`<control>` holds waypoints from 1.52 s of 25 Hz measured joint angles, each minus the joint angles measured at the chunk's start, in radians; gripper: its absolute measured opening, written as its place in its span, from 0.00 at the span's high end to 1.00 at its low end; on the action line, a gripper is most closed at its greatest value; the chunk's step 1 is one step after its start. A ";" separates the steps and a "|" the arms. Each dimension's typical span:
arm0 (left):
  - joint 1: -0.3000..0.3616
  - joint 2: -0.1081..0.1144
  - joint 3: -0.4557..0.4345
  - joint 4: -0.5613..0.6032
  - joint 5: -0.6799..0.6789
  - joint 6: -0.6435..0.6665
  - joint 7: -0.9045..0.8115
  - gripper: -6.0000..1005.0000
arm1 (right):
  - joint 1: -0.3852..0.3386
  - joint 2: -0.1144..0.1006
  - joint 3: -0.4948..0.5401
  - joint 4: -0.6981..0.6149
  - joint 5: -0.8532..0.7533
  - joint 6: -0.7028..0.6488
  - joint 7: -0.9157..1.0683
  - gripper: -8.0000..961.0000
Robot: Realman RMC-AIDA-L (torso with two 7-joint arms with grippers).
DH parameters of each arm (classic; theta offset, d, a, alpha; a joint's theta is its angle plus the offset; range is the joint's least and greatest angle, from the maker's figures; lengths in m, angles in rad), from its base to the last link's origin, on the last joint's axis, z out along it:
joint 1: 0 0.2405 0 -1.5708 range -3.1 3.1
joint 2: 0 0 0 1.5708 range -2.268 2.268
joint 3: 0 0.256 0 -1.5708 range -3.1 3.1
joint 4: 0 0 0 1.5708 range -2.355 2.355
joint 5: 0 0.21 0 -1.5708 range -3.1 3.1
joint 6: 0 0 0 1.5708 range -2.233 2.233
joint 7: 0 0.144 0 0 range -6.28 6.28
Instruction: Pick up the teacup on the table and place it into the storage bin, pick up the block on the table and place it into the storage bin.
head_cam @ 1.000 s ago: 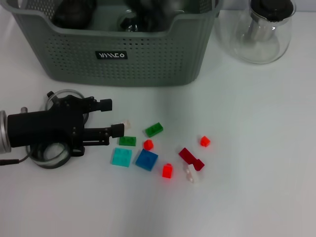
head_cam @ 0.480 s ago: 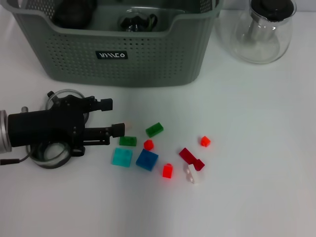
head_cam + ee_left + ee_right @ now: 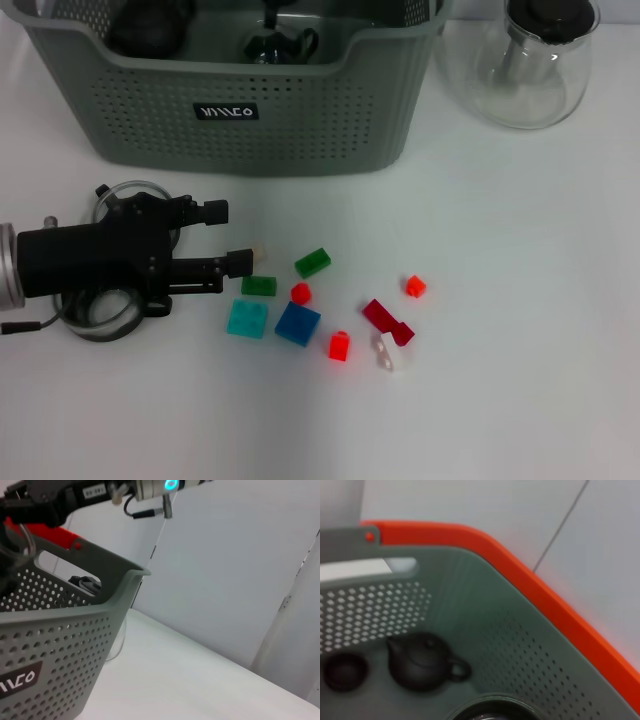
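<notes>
Grey-green bin (image 3: 240,110) sits at twelve o'clock. Left gripper (image 3: 232,240), fingers parted and empty, lies low at nine o'clock, held still above the table. Right gripper's state: cannot tell.

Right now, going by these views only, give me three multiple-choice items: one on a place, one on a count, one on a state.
1. Where is the dark teapot?
A. In the storage bin
B. Among the blocks
C. In a gripper

2. How many dark green blocks lie on the table?
A. One
B. Two
C. Four

3. The left gripper is:
A. Shut on a blue block
B. Shut on a teacup
C. Open

Answers: 1 A, the right wrist view shows it on the bin's floor. 2 B, two lie beside the left gripper. 3 C, its fingers stand apart. The right gripper hangs over the bin.
</notes>
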 joint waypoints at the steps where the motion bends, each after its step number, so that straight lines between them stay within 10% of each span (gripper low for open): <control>1: 0.000 0.000 0.000 0.000 0.000 -0.001 0.001 0.12 | -0.002 0.001 -0.012 0.013 0.004 0.017 -0.001 0.93; 38: 0.003 -0.003 0.000 -0.008 0.000 -0.003 0.003 0.12 | -0.025 -0.012 -0.083 0.006 -0.056 -0.129 0.096 0.93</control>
